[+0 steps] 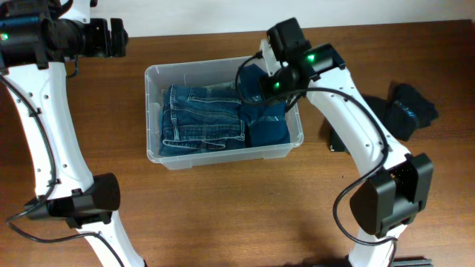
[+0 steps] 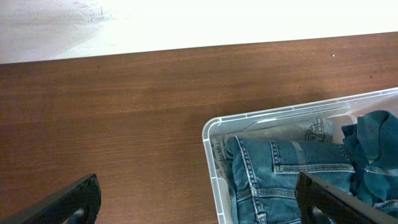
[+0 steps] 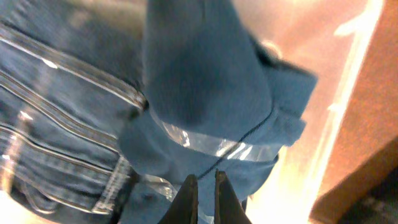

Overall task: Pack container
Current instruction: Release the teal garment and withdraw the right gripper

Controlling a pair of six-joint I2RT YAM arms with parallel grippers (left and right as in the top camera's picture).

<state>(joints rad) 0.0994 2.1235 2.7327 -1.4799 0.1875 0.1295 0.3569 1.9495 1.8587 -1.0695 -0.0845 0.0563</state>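
The clear container (image 1: 223, 157) stands at the table's middle; its near corner shows in the left wrist view (image 2: 211, 155). Folded blue jeans (image 1: 200, 115) lie in its left part (image 2: 280, 168). A dark blue garment (image 1: 267, 122) fills the right part and rises towards my right gripper (image 1: 276, 78). In the right wrist view the right gripper (image 3: 205, 186) is slightly open over this blue garment (image 3: 199, 74), above the container's back right. My left gripper (image 1: 115, 37) is open and empty (image 2: 199, 199), beyond the container's back left corner.
A heap of dark clothes (image 1: 404, 111) lies on the table to the right of the container. My right arm hides part of the heap. The table's back edge meets a white surface (image 2: 186, 25).
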